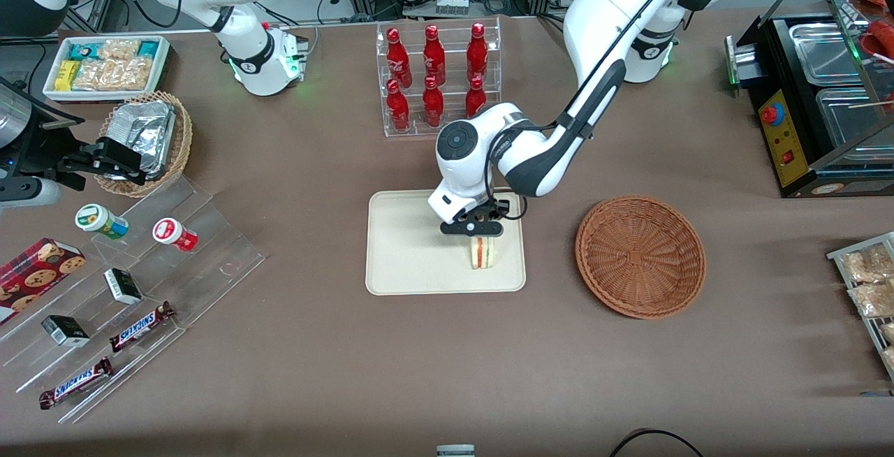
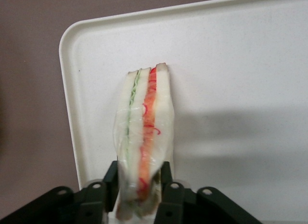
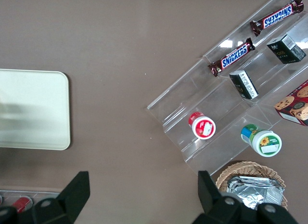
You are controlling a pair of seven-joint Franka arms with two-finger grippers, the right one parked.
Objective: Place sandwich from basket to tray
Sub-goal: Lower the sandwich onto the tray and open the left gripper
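The sandwich [image 1: 483, 253] stands on its edge on the cream-white tray [image 1: 412, 261], near the tray's corner that is nearest the basket and the front camera. My left gripper [image 1: 478, 233] is directly above it and shut on it. In the left wrist view the sandwich [image 2: 144, 127] shows its green and pink-red filling, and the two black fingers [image 2: 111, 178] press against its sides over the tray [image 2: 231, 65]. The reddish-brown wicker basket [image 1: 640, 256] is empty and lies beside the tray, toward the working arm's end.
A clear rack of red bottles [image 1: 436, 76] stands farther from the front camera than the tray. A tan basket of foil packets [image 1: 150, 137], a white snack box [image 1: 105, 66] and a stepped acrylic display [image 1: 133, 289] lie toward the parked arm's end. A food warmer [image 1: 817, 93] stands at the working arm's end.
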